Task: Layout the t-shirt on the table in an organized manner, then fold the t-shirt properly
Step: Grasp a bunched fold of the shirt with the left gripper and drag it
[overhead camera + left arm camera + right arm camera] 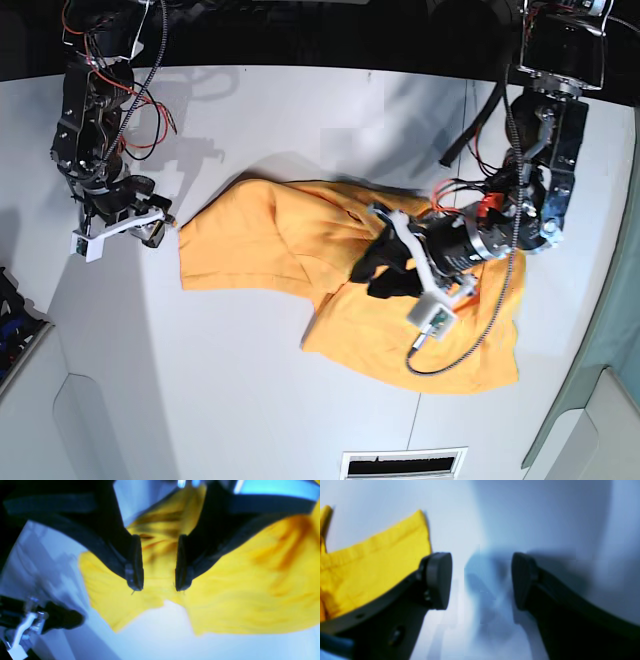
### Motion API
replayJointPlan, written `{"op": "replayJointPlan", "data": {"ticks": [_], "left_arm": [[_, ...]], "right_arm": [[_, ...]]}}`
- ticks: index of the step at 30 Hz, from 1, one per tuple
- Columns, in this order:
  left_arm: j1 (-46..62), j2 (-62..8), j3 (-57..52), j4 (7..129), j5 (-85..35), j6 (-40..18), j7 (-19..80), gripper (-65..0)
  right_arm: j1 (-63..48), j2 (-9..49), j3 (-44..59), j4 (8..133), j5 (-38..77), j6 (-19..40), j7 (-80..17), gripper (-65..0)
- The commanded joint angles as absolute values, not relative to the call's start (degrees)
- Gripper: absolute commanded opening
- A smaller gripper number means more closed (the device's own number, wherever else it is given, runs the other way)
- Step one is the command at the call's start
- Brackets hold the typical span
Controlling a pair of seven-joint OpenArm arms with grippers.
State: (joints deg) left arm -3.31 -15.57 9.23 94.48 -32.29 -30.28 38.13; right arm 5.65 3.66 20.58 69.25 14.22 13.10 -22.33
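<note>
Base view showed the shirt (300,250) rumpled on the table (200,400), not yet laid flat, no fold made. Left gripper (158,585) hovered over cloth with jaws apart, gripping nothing; right gripper (481,580) gaped empty beside the hem.

Left claw (159,580) jaws parted, pointing down, arm stretched inward. Right claw (481,580) jaws wide apart, arm hanging low.

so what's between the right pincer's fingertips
Only bare table in the right wrist view; the right pincer stands open beside the t-shirt.
</note>
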Motion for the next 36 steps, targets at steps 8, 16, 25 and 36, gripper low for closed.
{"op": "replayJointPlan", "data": {"ticks": [8, 16, 25, 36], "left_arm": [[-4.64, -11.05, 20.8, 85.36, -21.23, -27.07, 28.56, -29.3], [-8.19, -9.08, 21.63, 80.95, -13.15, -18.61, 27.55, -29.3], [-9.65, -9.06, 21.63, 78.98, -7.75, -14.57, 26.98, -29.4], [-10.48, -9.17, 21.63, 68.77, -4.86, -14.55, 15.7, -65.0]], "right_arm": [[7.11, 3.9, 20.56, 61.12, 18.74, 20.86, -20.32, -27.9], [7.11, 2.33, 19.88, 60.42, 22.09, 26.0, -20.4, -28.1], [7.11, 1.74, 13.96, 60.42, 21.43, 28.23, -20.36, -56.6], [7.09, 2.07, 13.65, 63.61, 21.45, 31.94, -20.38, -65.0]]}}
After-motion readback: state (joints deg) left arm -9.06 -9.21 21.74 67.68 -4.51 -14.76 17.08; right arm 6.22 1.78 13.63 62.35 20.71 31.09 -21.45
